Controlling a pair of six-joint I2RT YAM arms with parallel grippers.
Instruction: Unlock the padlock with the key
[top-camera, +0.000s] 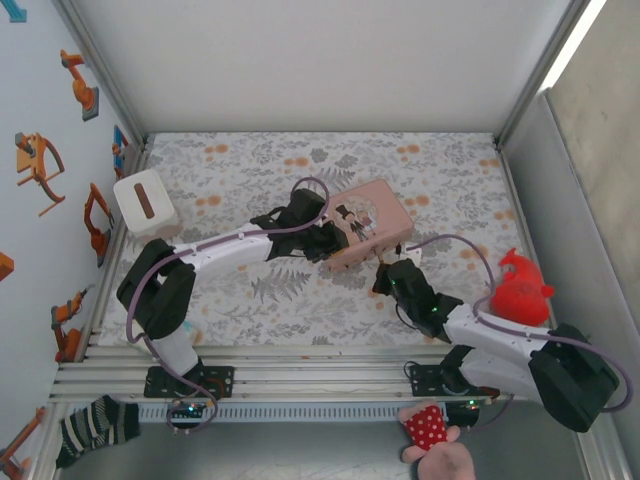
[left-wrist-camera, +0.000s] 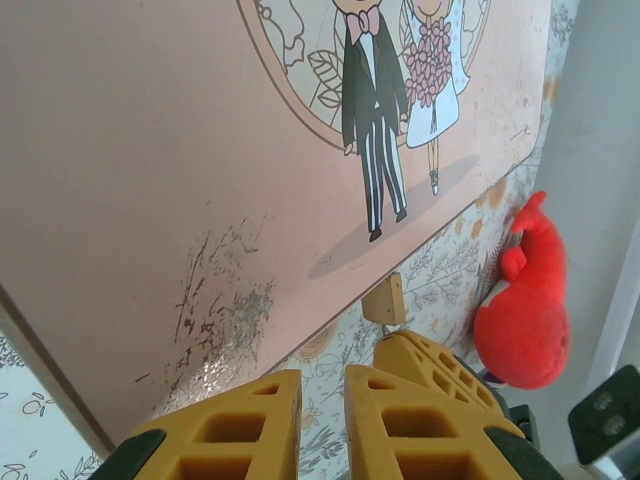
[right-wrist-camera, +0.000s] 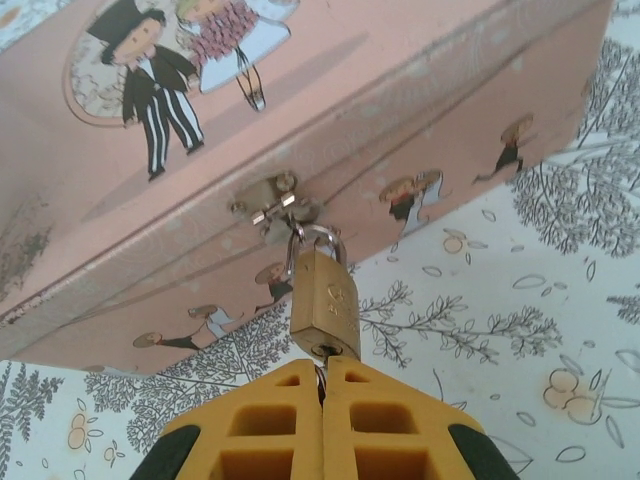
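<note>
Just off the pink box's (right-wrist-camera: 400, 100) front edge, right gripper (right-wrist-camera: 322, 388) clenches the key (right-wrist-camera: 320, 372) beneath the padlock (right-wrist-camera: 325, 305).

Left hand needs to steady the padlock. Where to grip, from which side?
Probably the padlock body, across its narrow side edges, coming onto the exposed flat face: shackle end sits in the box hasp, right hand holds the keyhole end.

Padlock (right-wrist-camera: 325, 305): brass-gold, silvery shackle. Key (right-wrist-camera: 320, 368): grey metal. Box (right-wrist-camera: 420, 100): dusty pink with grey scuffs; cartoon groom in black with striped trousers, bride in white. Surface (right-wrist-camera: 560, 330): off-white, grey leaf print, orange blossoms. My right end effector (right-wrist-camera: 322, 375): mustard yellow with black shoulders. Plush (left-wrist-camera: 525, 310): bright red.
</note>
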